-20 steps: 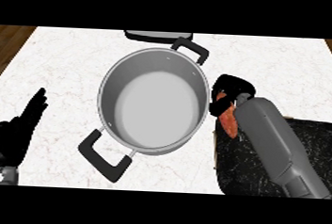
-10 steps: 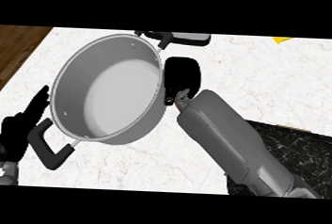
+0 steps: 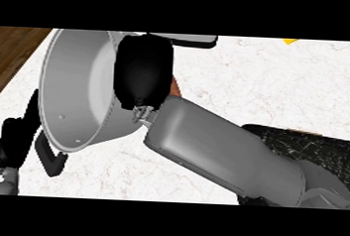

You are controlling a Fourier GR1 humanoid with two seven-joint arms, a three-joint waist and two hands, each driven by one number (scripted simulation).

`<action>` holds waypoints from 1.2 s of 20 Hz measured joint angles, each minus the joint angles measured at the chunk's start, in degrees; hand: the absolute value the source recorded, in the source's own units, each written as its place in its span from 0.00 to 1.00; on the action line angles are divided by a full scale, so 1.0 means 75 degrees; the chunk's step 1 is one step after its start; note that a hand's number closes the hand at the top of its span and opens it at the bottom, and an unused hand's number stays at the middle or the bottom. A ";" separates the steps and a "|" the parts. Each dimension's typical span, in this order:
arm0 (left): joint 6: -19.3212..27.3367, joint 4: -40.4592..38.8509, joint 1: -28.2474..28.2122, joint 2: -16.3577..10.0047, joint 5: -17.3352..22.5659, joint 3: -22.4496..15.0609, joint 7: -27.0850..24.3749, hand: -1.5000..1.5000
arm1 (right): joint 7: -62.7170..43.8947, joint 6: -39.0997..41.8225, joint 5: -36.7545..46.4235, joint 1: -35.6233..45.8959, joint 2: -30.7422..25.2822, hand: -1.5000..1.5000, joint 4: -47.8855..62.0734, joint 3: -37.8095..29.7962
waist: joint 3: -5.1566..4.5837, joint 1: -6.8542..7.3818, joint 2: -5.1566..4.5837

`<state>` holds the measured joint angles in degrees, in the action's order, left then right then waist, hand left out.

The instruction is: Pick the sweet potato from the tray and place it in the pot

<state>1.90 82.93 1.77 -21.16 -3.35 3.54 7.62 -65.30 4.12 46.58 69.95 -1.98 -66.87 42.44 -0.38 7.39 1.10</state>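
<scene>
**Sweet potato held over the pot**

My right hand hung over the pot, fingers curled round the sweet potato. Only a brown sliver of it showed beside my wrist. The pot was tipped to the left on the marble counter, its near handle close to my left hand, which rested open at the left edge. The dark tray lay partly under my right forearm.

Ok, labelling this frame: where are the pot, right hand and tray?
pot [image 3: 76, 86], head view, bare inner wall.
right hand [image 3: 142, 69], head view, back of the hand.
tray [image 3: 320, 143], head view, bare speckled surface.
</scene>
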 measured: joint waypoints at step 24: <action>0.0165 0.0270 0.0211 0.0309 -0.0084 -0.0056 -0.0017 0.50 | -0.0199 -0.2097 0.0418 0.0927 0.0126 1.00 0.0963 -0.0200 | 0.0043 -0.0494 -0.0179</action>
<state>3.13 84.96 3.36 -18.84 -3.98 3.12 7.49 -66.79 -11.61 49.71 76.90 -1.04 -59.65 40.94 -0.06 3.68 -0.24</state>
